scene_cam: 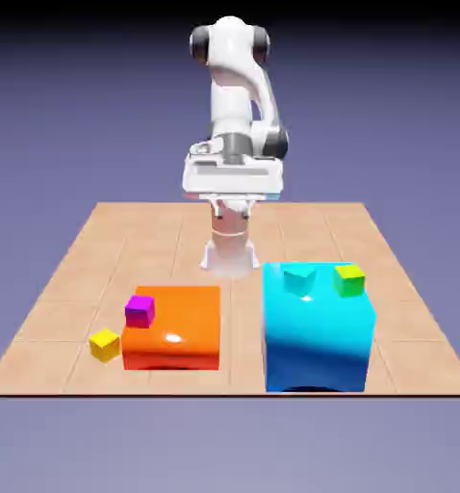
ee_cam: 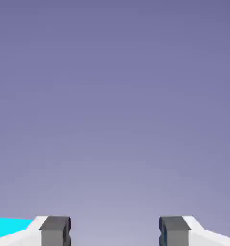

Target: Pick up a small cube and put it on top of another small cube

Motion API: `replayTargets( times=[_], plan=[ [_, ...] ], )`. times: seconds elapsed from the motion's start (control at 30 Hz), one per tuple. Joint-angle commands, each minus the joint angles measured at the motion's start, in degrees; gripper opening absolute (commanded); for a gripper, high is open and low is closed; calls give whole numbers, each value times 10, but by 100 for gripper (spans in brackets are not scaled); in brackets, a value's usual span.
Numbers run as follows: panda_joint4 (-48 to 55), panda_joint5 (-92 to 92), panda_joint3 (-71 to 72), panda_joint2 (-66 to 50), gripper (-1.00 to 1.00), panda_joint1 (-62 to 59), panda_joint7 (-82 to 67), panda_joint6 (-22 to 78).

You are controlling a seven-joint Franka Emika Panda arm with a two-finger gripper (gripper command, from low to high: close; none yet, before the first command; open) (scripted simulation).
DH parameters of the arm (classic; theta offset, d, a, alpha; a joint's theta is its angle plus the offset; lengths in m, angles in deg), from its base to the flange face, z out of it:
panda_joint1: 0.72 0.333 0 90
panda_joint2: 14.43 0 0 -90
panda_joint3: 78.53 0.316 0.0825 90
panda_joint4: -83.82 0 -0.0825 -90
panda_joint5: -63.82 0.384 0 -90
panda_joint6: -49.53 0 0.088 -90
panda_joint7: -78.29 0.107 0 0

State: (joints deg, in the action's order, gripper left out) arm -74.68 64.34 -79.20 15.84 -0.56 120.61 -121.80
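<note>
The little yellow cube [scene_cam: 104,344] is bright, tiny and sits on the table [scene_cam: 70,270] just beside the orange block [scene_cam: 173,327], on the exterior view's left. The green cube [scene_cam: 349,279], same small size, sits on top of the cyan block [scene_cam: 318,332] near a teal cube [scene_cam: 298,279]. A magenta cube [scene_cam: 140,310] is on the orange block. The gripper [ee_cam: 114,230] has its fingers wide apart, nothing between them

Clearly a rendered simulation scene, not a real room: flat blue-violet backdrop on all sides, a tiled tan desk [scene_cam: 70,279] floating without legs, glossy plain-coloured blocks such as the orange block [scene_cam: 176,327], and a clean white arm [scene_cam: 236,106].
</note>
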Motion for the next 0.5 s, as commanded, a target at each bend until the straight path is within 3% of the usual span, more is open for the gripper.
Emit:
replayTargets(
  times=[0.0,0.47],
  plan=[
    [21,4,-6,-20,0,-4,-1,22],
    [311,65,-82,-298,0,-66,-17,333]
  ],
)
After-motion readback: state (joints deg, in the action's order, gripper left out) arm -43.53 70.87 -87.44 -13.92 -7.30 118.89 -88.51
